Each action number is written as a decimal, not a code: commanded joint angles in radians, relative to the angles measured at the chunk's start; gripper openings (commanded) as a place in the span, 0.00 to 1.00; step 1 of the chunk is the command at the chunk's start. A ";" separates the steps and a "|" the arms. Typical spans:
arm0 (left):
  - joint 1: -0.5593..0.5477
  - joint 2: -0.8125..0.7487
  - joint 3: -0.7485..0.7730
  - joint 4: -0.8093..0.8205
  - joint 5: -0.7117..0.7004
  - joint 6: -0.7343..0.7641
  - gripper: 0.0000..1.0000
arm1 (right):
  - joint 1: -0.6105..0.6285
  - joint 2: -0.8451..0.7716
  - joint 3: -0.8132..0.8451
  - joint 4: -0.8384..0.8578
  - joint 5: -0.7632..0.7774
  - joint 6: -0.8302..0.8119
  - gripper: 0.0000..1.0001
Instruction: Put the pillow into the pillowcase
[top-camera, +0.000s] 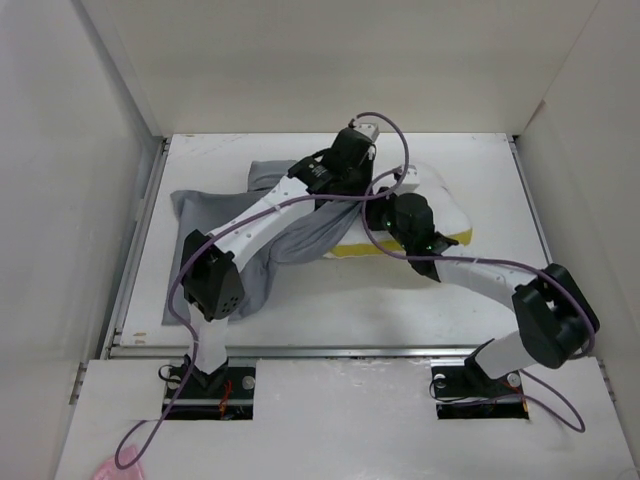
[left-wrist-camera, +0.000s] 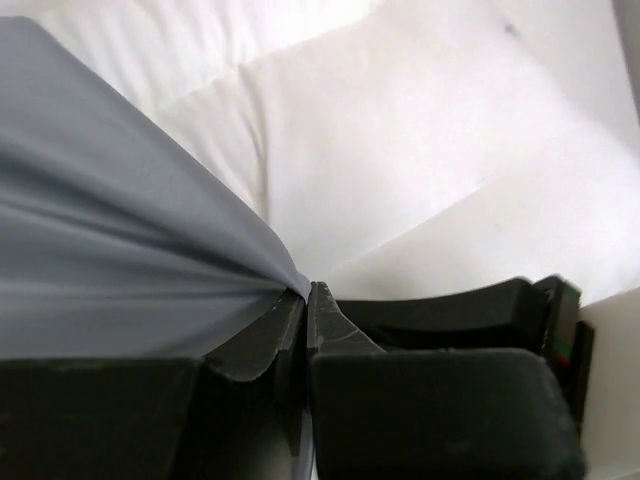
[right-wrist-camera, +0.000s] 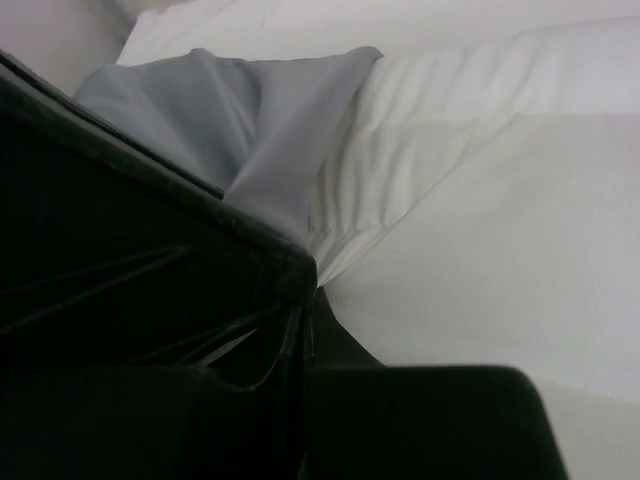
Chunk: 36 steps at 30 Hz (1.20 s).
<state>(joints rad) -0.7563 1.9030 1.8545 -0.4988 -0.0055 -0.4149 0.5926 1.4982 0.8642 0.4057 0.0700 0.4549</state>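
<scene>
The grey pillowcase (top-camera: 205, 212) lies crumpled at the left of the table, and its right end overlaps the white pillow (top-camera: 450, 215), which has a yellow trim along its near edge. My left gripper (top-camera: 352, 178) is above that overlap. In the left wrist view it (left-wrist-camera: 307, 290) is shut on a pinch of the grey pillowcase (left-wrist-camera: 110, 230), with the pillow (left-wrist-camera: 400, 150) behind. My right gripper (top-camera: 385, 210) is just beside it. In the right wrist view it (right-wrist-camera: 315, 285) is shut on gathered white fabric of the pillow (right-wrist-camera: 480, 180), beside the grey pillowcase (right-wrist-camera: 250, 130).
White walls (top-camera: 90, 200) enclose the table on the left, back and right. A metal rail (top-camera: 330, 351) runs along the near edge, in front of the arm bases. Purple cables (top-camera: 390, 150) loop over both arms.
</scene>
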 joint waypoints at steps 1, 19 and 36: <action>-0.072 0.013 0.098 0.080 0.144 -0.004 0.00 | 0.087 -0.091 -0.063 0.301 0.183 0.169 0.00; -0.081 -0.344 -0.385 0.088 -0.181 -0.152 1.00 | 0.085 -0.047 0.030 -0.236 0.447 0.101 0.87; -0.042 -0.457 -0.892 0.295 -0.113 -0.348 1.00 | 0.001 -0.063 0.088 -0.436 0.439 0.010 1.00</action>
<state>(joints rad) -0.8516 1.3975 0.8768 -0.2935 -0.1238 -0.8024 0.6014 1.4166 0.9031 -0.0032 0.5453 0.4847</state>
